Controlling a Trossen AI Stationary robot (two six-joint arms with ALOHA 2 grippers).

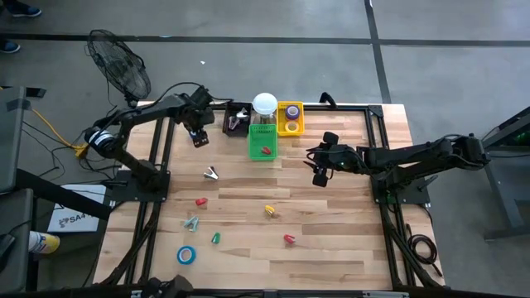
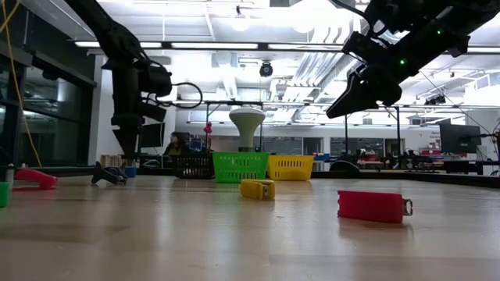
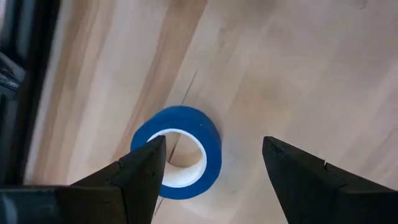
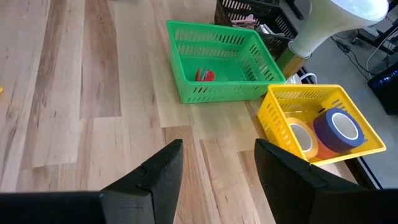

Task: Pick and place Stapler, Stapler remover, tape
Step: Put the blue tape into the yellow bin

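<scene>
The left gripper [image 3: 211, 171] is hovering partly open over a blue tape roll [image 3: 180, 152] lying flat on the surface [image 3: 298, 68], gripping nothing. The right gripper [image 4: 214, 165] is hanging open and empty near the yellow basket [image 4: 348, 146].

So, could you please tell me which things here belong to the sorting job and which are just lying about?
Job: blue tape, yellow stapler, red stapler, stapler remover, green basket, yellow basket.
Lying about: white lamp, fan.
</scene>
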